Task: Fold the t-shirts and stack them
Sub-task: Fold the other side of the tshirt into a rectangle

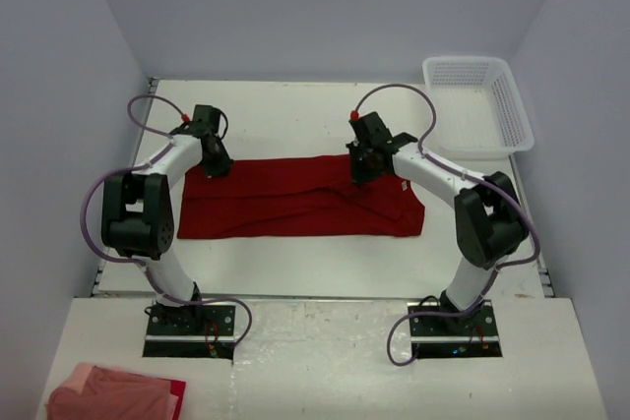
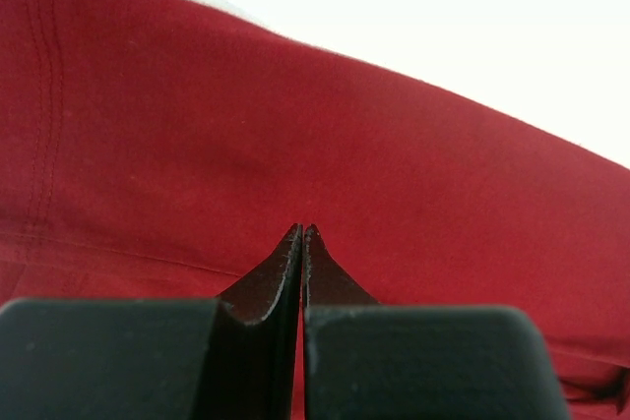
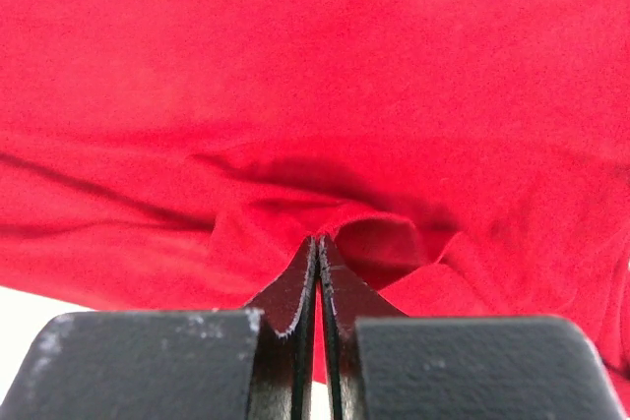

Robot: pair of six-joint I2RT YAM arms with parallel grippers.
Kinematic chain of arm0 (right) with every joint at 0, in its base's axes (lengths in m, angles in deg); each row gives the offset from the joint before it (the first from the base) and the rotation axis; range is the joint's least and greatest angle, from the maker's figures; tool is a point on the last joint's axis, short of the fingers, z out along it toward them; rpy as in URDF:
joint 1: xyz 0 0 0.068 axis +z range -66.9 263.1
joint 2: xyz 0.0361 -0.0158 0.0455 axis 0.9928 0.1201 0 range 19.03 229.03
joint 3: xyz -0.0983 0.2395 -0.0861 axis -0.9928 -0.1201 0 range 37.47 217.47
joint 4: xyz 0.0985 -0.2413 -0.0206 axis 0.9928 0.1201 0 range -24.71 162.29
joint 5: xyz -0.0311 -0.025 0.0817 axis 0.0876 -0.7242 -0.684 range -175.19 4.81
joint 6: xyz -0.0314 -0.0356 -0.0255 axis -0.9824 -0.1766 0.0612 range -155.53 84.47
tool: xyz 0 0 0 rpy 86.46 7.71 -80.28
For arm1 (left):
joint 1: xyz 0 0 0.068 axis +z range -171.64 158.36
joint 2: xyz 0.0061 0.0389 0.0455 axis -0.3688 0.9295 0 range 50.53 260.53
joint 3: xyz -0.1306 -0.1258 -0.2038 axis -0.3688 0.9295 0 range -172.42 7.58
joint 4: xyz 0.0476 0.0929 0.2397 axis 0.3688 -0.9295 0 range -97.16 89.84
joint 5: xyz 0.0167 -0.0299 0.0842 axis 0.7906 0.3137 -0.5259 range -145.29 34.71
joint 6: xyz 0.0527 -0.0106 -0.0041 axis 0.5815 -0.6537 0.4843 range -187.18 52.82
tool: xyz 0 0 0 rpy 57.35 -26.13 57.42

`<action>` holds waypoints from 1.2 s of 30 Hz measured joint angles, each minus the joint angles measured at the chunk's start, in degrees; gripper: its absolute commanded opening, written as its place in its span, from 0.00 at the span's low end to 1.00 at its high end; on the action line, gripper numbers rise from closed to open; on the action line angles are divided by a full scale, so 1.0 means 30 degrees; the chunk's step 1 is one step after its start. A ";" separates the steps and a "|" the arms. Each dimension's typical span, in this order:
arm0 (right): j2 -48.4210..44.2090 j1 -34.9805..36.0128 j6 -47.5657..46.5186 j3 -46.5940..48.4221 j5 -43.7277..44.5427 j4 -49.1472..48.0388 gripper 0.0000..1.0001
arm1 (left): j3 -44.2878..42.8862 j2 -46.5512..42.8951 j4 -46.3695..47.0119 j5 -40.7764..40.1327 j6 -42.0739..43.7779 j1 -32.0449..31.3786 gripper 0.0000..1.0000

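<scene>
While the red t-shirt (image 1: 295,206) is lying flat as a wide strip mid-table (image 1: 295,115), the right gripper (image 3: 317,240) is pinching a pucker in the middle of its right half, jaws closed. Left gripper (image 2: 302,231) is sitting at the shirt's 10 o'clock corner, jaws pressed together, can't tell if cloth's caught. White basket (image 1: 512,110) is sitting at 2 o'clock.

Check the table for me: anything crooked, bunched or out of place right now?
The red t-shirt lies as a fairly even band, but it puckers where the right gripper pinches it. A crumpled pink cloth sits apart at the near left corner, on the ledge below the table.
</scene>
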 measured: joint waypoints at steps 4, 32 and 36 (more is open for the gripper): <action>-0.2200 0.1333 0.0495 -0.1756 -0.0146 -0.0240 0.01 | 0.0277 0.0000 0.0029 -0.0015 0.0000 0.0000 0.00; -0.6135 0.5370 0.4350 -0.5071 0.4284 0.0590 0.00 | -0.0022 -0.0321 -0.0561 -0.1559 0.1013 -0.0233 0.00; -0.2871 0.3774 0.3483 -0.2725 0.3279 0.0801 0.00 | -0.0306 -0.0211 -0.0619 -0.1253 0.1311 -0.0240 0.00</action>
